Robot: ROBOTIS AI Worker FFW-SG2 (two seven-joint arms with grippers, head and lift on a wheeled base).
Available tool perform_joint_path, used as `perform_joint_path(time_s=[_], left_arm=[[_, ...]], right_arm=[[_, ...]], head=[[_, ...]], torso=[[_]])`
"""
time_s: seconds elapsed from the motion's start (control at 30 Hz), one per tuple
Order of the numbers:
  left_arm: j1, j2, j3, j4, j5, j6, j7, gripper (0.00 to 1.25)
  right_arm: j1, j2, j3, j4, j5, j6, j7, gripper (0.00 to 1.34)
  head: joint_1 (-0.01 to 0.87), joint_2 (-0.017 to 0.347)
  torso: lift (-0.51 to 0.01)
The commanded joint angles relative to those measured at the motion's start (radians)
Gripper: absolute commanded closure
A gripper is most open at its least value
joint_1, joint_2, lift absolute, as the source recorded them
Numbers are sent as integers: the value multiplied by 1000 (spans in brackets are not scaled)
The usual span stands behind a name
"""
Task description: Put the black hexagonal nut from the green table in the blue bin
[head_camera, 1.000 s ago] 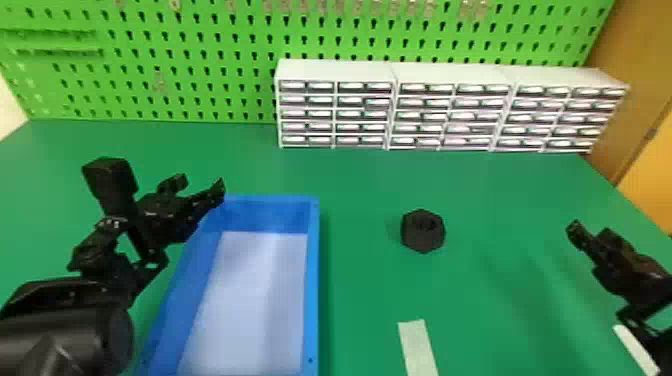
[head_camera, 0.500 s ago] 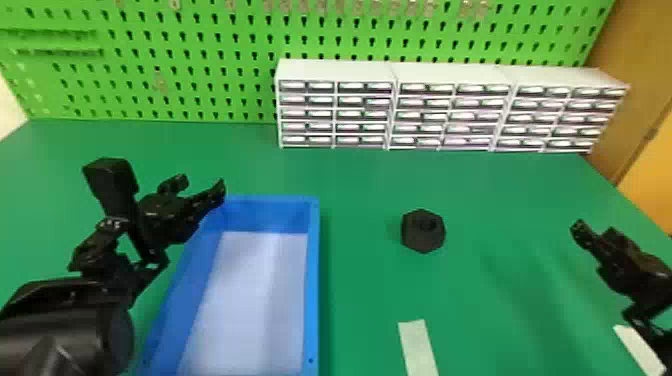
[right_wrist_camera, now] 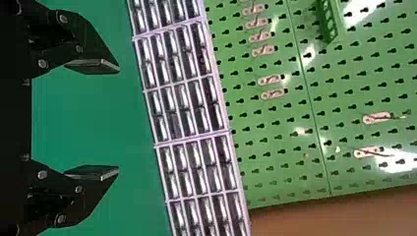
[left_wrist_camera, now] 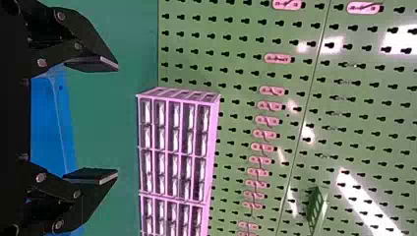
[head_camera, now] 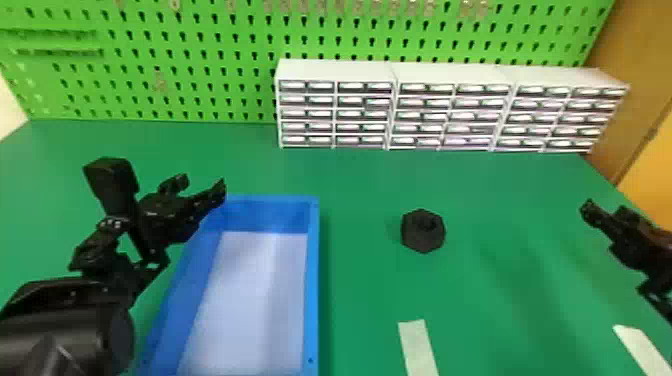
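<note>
The black hexagonal nut (head_camera: 423,231) lies flat on the green table (head_camera: 360,280), to the right of the blue bin (head_camera: 313,280). Over the bin's far left corner is my left gripper (head_camera: 202,185), and the left wrist view shows this left gripper (left_wrist_camera: 117,120) open and empty. My right gripper (head_camera: 607,207) stands at the table's right side, well to the right of the nut. In the right wrist view the right gripper (right_wrist_camera: 118,120) has its fingers wide apart and nothing between them.
White drawer cabinets (head_camera: 450,115) line the table's back edge in front of a green pegboard (head_camera: 200,65). A pale tape strip (head_camera: 419,347) lies near the front, another (head_camera: 642,350) at the right below the right arm.
The right gripper has shifted slightly, a little to the right in the head view. The left arm, the nut and the bin have stayed put.
</note>
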Motion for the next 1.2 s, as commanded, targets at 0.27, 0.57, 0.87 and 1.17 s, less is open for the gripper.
perform_joint_path(time_s=[0.27,0.57,0.87,1.17], left_arm=[[-1,0,-2,-2,-1,2,0,479],[2,0,-3,-2,0,3,0,479],[2,0,-6,-2,0,3,0,479],[0,0,-14,-2,-1,3,0,479]], right_arm=[[-157,-68,60,-28,149,256,0,527],[-263,-91,171,-37,238,504,0,527],[-341,-93,289,-40,345,670,0,530],[-389,-96,389,-38,427,806,-1,530]], head=[[691,9],[691,9],[691,9],[691,9]], torso=[[-97],[-97],[-97],[-97]])
